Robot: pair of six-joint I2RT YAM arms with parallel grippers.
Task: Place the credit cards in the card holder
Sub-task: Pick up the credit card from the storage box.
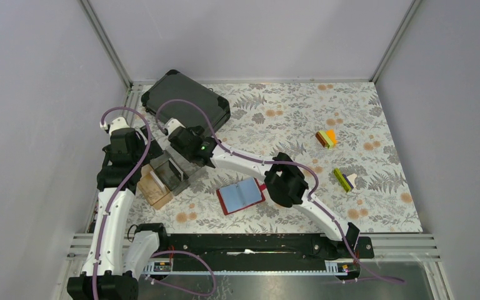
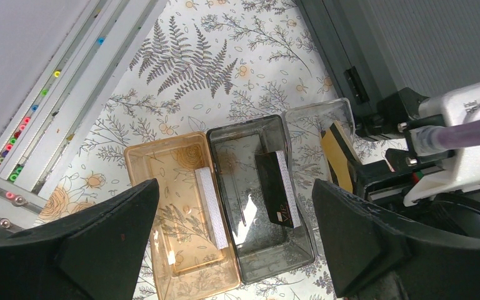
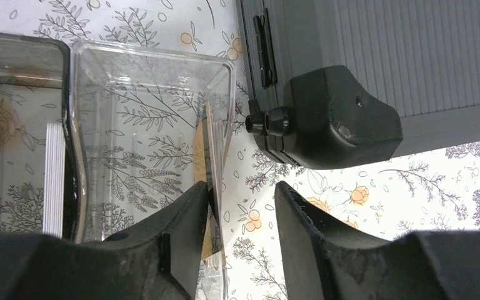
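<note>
Tan credit cards point(image 3: 211, 150) stand on edge in the clear compartment point(image 3: 137, 112) of a divided box, leaning on the wall nearest the dark case point(image 3: 375, 56), thin edge toward the wrist camera. The right gripper point(image 3: 242, 194) straddles cards and wall. One finger touches the cards and the other stands off outside, so the jaws are partly parted and not clamped.

A stack of dark credit cards point(image 2: 275, 197) leans in the grey compartment point(image 2: 250, 162); its gold print is illegible. A pale-edged stack of credit cards point(image 2: 211, 206) stands in the amber compartment point(image 2: 175, 250). The left gripper point(image 2: 234, 187) hangs above, spread wide and holding nothing.

The red card holder point(image 1: 240, 195) lies open on the floral worktop point(image 1: 300, 112), long axis roughly left-right, well apart from both grippers.
</note>
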